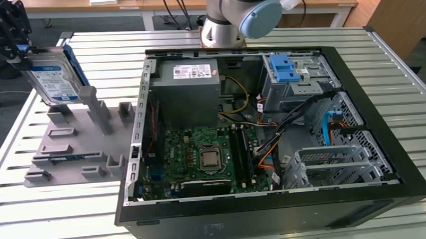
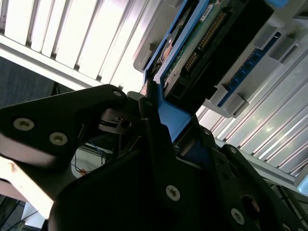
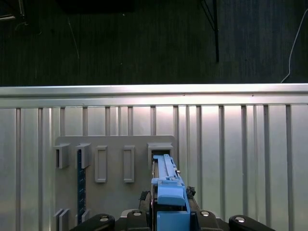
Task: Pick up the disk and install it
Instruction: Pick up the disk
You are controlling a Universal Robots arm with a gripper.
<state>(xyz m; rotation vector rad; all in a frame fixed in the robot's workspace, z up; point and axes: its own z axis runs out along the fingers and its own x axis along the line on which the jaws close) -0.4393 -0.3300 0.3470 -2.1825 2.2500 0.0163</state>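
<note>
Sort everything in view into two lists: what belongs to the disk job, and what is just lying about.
Belongs to the job: the disk, held by the gripper; grey holder rack below it; open computer case with its blue-latched drive cage.

Just lying about: power supply, motherboard and loose cables inside the case; white box on the far desk.

Before me, a grey slotted plastic fixture (image 1: 65, 148) sits on the slatted metal table (image 1: 53, 215). Beside it lies an open black computer case (image 1: 273, 215).
</note>
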